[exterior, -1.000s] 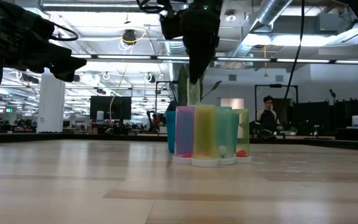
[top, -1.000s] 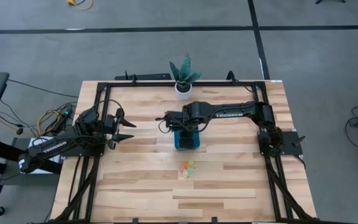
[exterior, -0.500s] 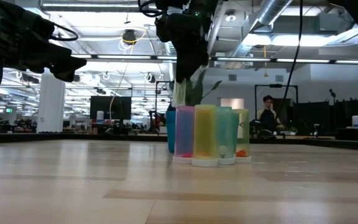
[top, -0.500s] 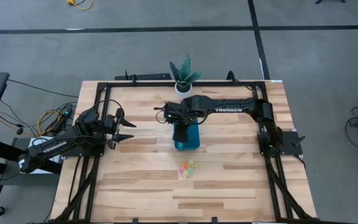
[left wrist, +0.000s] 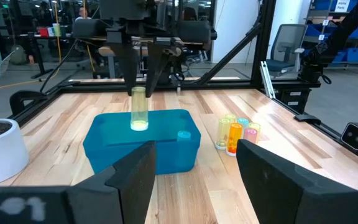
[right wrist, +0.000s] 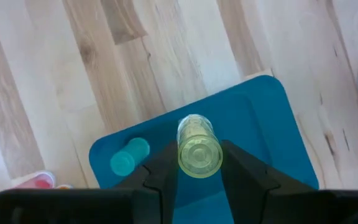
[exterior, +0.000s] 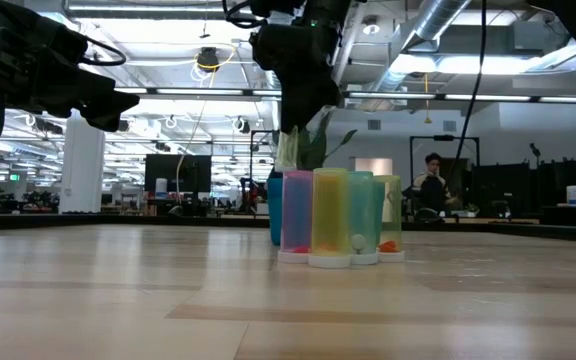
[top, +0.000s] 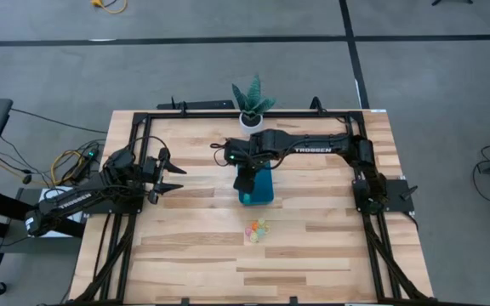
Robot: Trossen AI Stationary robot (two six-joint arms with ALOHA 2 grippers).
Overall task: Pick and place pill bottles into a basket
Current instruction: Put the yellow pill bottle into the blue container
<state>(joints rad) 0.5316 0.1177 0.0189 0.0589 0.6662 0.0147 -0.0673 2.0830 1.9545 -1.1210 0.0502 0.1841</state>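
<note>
The teal-blue basket (top: 262, 189) lies at mid-table; it also shows in the left wrist view (left wrist: 166, 155) and the right wrist view (right wrist: 266, 118). My right gripper (top: 243, 180) hangs over its left part, shut on a pale yellow-green pill bottle (left wrist: 139, 112). A teal bottle (right wrist: 130, 156) stands upright in the basket. Several more bottles (top: 258, 229) stand upright in a cluster on the table nearer the front edge. My left gripper (top: 177, 179) waits open and empty at the table's left. My right gripper pinches the yellow-green bottle's upper end (left wrist: 139, 93) between its two fingers (right wrist: 166, 168), which come from above and point down. The bottle hangs upright below them, its lower end (left wrist: 139, 126) above the basket.
A potted plant in a white pot (top: 251, 117) stands at the far edge behind the basket. A black frame (top: 143, 119) runs round the table. Bare wood lies at the front and right. People and desks show in the room beyond.
My right gripper has gone a little toward the table's left edge above the basket, carrying the yellow-green bottle, which stays upright.
</note>
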